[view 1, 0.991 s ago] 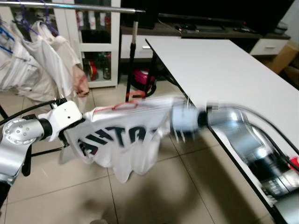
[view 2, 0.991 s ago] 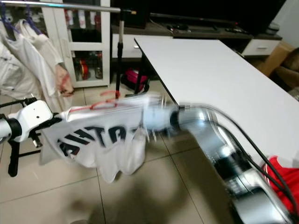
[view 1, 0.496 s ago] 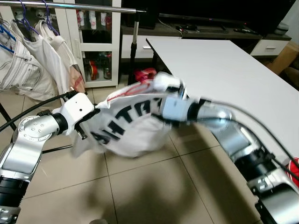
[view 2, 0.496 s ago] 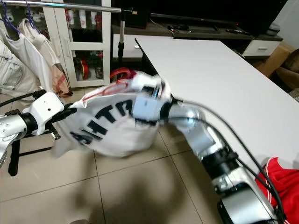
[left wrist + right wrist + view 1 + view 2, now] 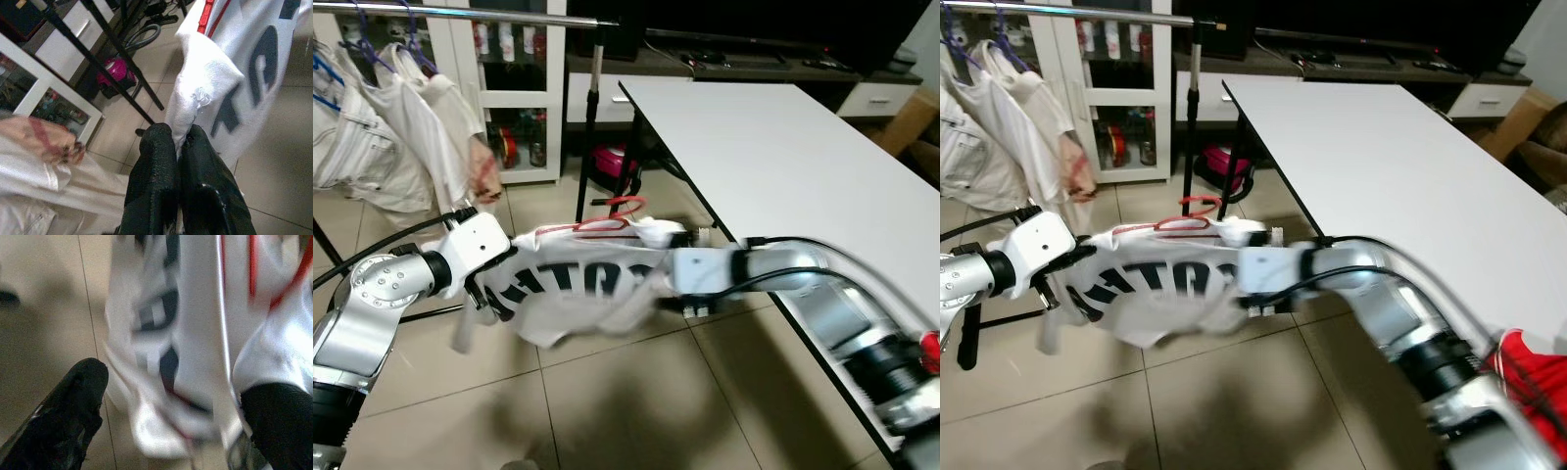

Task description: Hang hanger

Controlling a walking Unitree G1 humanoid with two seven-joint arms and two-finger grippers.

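Our worry is the white T-shirt with black lettering (image 5: 578, 284) slipping off its red plastic hanger (image 5: 612, 208) before it reaches the silver clothes rail (image 5: 460, 12), since the cloth sags between our arms. Our left gripper (image 5: 180, 147) pinches one shoulder of the shirt, jaws pressed together on the fabric, forearm raised below the rail. Our right gripper (image 5: 171, 416) reaches across at the other shoulder, fingers spread wide with cloth between them. The hanger hook stands well below the rail, beside the white table (image 5: 783, 147)
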